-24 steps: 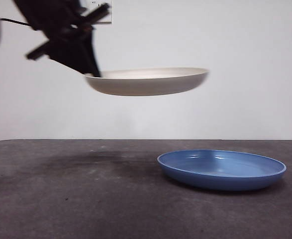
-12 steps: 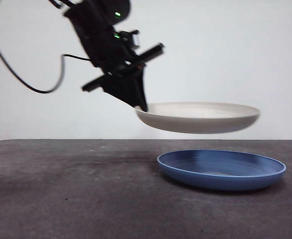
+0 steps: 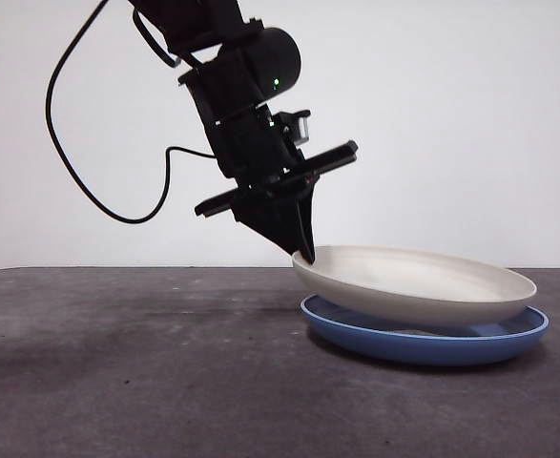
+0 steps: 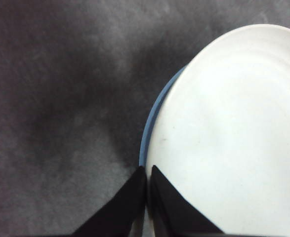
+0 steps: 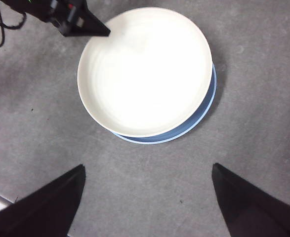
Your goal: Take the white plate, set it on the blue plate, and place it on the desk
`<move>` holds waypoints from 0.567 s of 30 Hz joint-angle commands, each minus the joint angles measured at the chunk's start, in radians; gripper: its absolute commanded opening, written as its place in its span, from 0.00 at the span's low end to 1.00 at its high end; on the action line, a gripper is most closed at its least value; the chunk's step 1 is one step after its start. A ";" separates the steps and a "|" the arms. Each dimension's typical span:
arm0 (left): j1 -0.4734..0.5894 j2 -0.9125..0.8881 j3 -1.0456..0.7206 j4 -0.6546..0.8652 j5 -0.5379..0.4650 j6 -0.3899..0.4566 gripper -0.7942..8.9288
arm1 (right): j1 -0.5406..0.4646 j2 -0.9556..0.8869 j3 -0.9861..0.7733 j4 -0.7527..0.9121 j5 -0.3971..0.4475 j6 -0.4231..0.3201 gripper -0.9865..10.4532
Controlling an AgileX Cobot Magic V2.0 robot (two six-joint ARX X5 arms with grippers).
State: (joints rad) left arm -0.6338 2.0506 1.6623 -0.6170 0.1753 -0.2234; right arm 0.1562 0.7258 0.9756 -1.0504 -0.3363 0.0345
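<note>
The white plate (image 3: 423, 283) lies tilted on the blue plate (image 3: 432, 342), its left rim raised. My left gripper (image 3: 304, 254) is shut on the white plate's left rim; its jaws pinch that rim (image 4: 147, 174) in the left wrist view. The white plate (image 5: 145, 69) covers most of the blue plate (image 5: 204, 106) in the right wrist view, where only a blue crescent shows. My right gripper (image 5: 147, 195) is open and empty, high above the desk (image 5: 253, 123), apart from both plates. The left gripper (image 5: 93, 28) also shows in that view at the plate's rim.
A black cable (image 3: 89, 181) hangs from the left arm over the left side of the desk (image 3: 117, 382). A pale wall stands behind the desk.
The left gripper has carried the white plate down and to the right. The plate has gone from hovering above the blue plate to resting tilted on it.
</note>
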 commanded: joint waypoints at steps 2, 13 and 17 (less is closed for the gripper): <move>-0.013 0.036 0.032 0.013 -0.001 0.000 0.09 | 0.002 0.003 0.021 0.002 0.004 0.014 0.45; -0.032 0.052 0.032 0.037 -0.030 0.002 0.09 | 0.003 0.003 0.021 0.002 0.002 0.018 0.45; -0.034 0.052 0.032 0.041 -0.031 0.002 0.09 | 0.003 0.003 0.021 0.002 -0.004 0.018 0.45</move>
State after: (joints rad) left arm -0.6579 2.0754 1.6653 -0.5869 0.1463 -0.2230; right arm 0.1562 0.7239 0.9756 -1.0523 -0.3378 0.0422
